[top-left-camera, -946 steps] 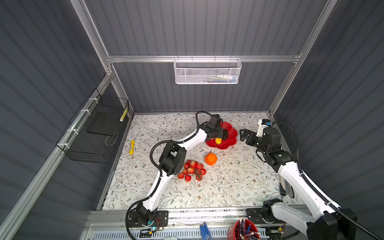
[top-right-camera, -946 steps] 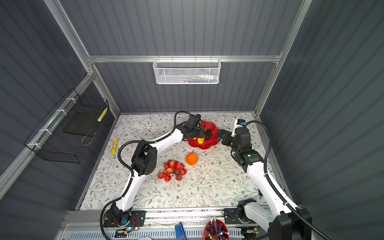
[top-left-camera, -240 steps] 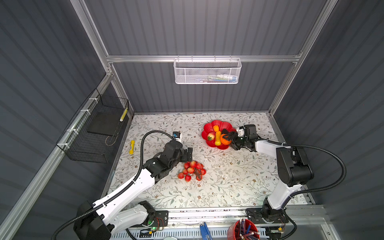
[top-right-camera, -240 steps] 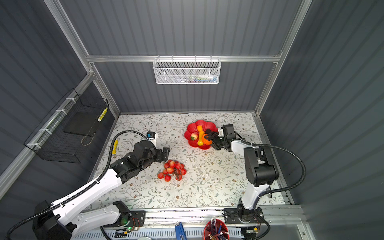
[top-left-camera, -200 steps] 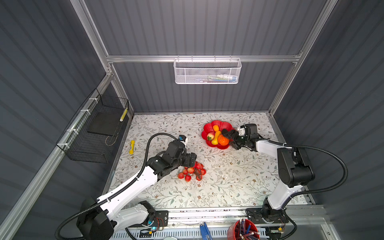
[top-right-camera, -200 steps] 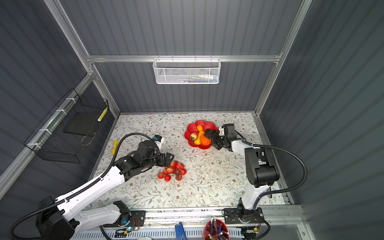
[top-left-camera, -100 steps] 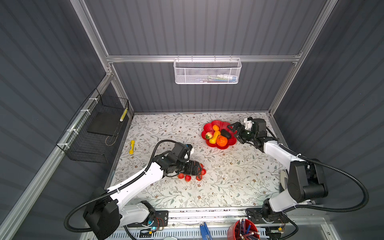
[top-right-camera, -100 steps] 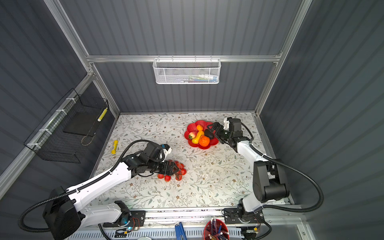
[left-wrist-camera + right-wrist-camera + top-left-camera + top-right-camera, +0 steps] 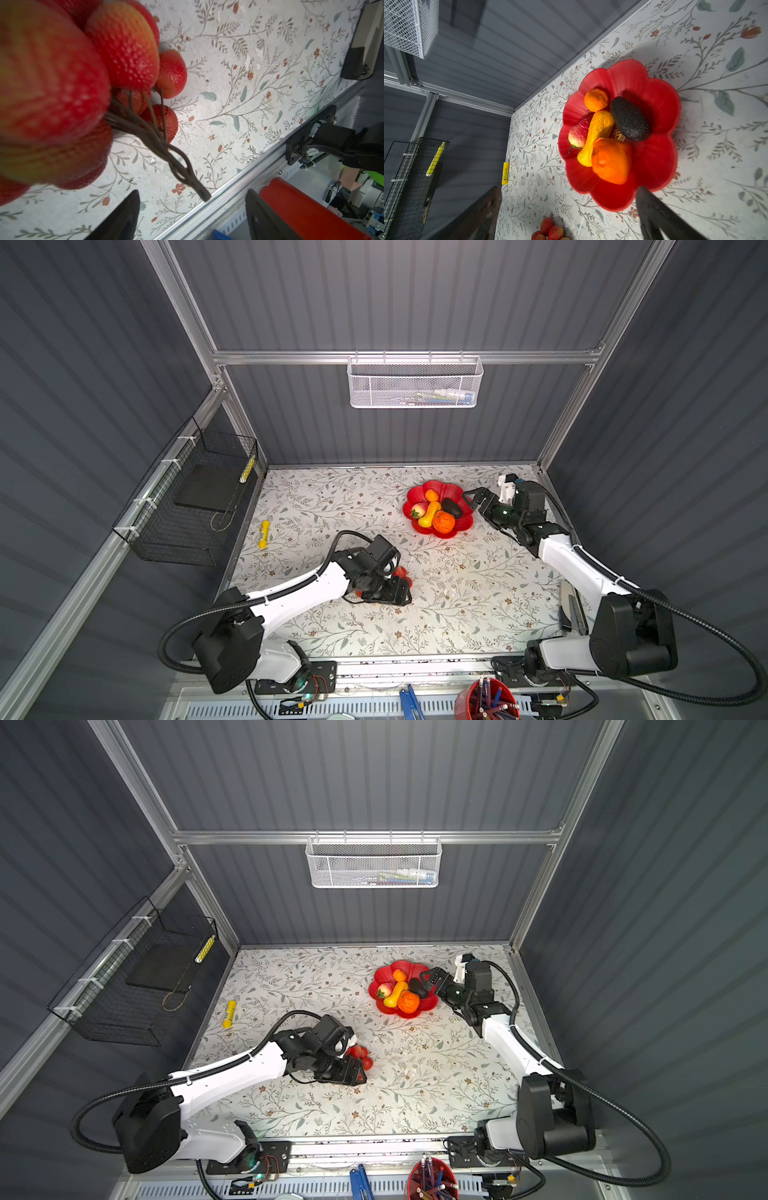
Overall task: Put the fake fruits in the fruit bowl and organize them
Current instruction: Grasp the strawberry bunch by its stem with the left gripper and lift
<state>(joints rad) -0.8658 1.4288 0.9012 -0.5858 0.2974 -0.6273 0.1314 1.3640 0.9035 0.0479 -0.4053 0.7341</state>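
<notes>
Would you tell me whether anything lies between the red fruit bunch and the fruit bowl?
Nothing visible does: the stretch of table between the red fruit bunch and the fruit bowl is bare in both top views. The open right gripper hovers at the bowl's opposite edge, off that path.

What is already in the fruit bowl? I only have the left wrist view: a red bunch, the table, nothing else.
Observer: Five fruits lie in the fruit bowl: small orange, avocado, elongated yellow fruit, strawberry and ridged orange fruit.
Operator: Where is the bowl from my bunch?
Observer: In both top views it sits apart from the red bunch, toward the back right of the table.
Operator: Is the other arm in the way?
Observer: The right gripper hangs open and empty just beside the bowl's right-hand rim.
</notes>
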